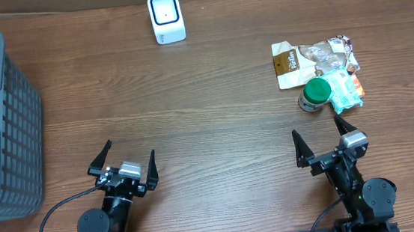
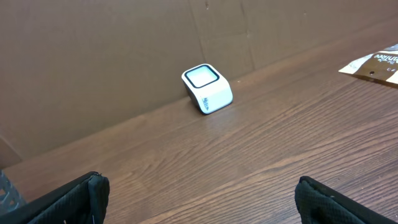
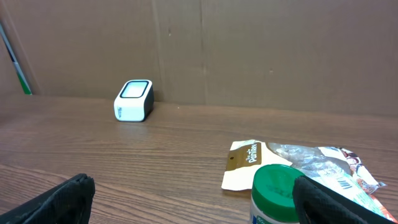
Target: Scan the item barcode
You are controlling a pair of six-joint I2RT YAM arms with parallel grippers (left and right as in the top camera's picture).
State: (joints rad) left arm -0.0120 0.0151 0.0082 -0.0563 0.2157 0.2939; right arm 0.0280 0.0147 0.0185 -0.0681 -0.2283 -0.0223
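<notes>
White scanner stands far back on the counter. My left tool and right tool are wide open, both empty.

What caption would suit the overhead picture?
Ready to scan: left gripper and right gripper open, white scanner far, snack packets right, grey basket left.

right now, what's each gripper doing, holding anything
left gripper: open, holding nothing
right gripper: open, holding nothing
</notes>
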